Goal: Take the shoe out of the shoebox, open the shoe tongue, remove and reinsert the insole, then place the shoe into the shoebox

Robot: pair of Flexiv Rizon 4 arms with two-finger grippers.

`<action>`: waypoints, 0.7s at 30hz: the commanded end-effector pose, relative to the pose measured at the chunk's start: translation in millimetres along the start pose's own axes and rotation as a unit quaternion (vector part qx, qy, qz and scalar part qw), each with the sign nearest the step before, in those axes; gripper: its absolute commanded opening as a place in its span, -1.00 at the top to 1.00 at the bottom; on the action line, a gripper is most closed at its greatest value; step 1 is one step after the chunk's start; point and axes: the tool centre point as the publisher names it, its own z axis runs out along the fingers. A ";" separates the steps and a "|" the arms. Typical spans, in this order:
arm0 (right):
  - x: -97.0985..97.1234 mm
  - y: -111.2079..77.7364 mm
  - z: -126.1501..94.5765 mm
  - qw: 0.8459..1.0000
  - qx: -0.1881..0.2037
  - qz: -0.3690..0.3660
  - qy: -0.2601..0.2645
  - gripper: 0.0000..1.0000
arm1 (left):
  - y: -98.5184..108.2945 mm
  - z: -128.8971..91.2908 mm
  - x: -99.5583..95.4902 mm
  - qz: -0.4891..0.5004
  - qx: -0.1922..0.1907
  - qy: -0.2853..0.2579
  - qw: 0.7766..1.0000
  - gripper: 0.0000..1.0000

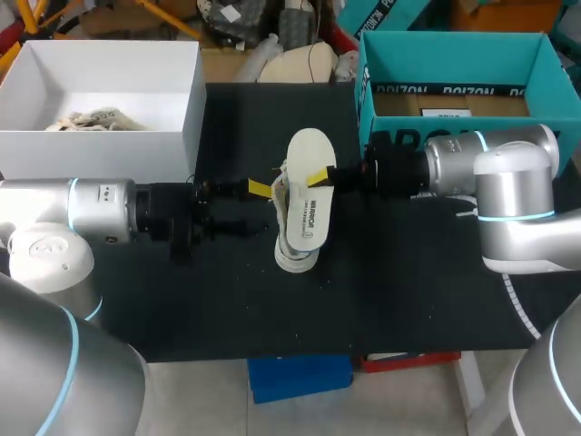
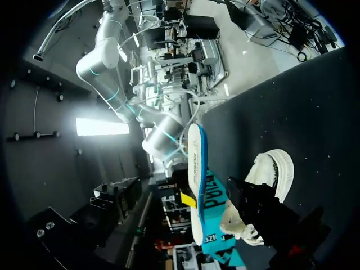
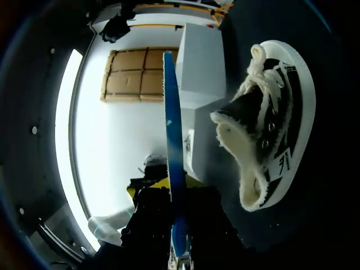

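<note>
White insole [image 1: 310, 154] is out, clamped by the right gripper [image 1: 320, 178] above the shoe [image 1: 295, 257] at mid-frame, the left gripper [image 1: 260, 189] beside the shoe, its grip impossible to tell, so reinsertion and return to the teal shoebox [image 1: 454, 53] at upper right probably remain.

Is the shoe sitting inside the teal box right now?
No, the shoe rests on the black table, outside the teal shoebox.
</note>
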 end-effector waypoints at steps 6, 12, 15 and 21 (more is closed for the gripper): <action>0.3 -1.3 0.5 1.000 -0.002 0.000 -0.001 1.00 | 14.9 15.6 17.2 0.012 -0.026 -0.039 0.999 -0.95; 0.3 -1.3 0.5 1.000 -0.002 0.000 -0.001 1.00 | 22.4 34.1 20.6 0.029 -0.025 -0.030 0.999 -0.56; 0.3 -1.3 0.5 1.000 -0.002 0.000 -0.001 1.00 | 25.6 42.5 22.3 0.032 -0.026 -0.031 0.999 -0.39; 0.3 -1.3 0.5 1.000 -0.002 0.000 -0.001 1.00 | 29.9 56.0 25.5 0.034 -0.021 -0.034 0.999 0.22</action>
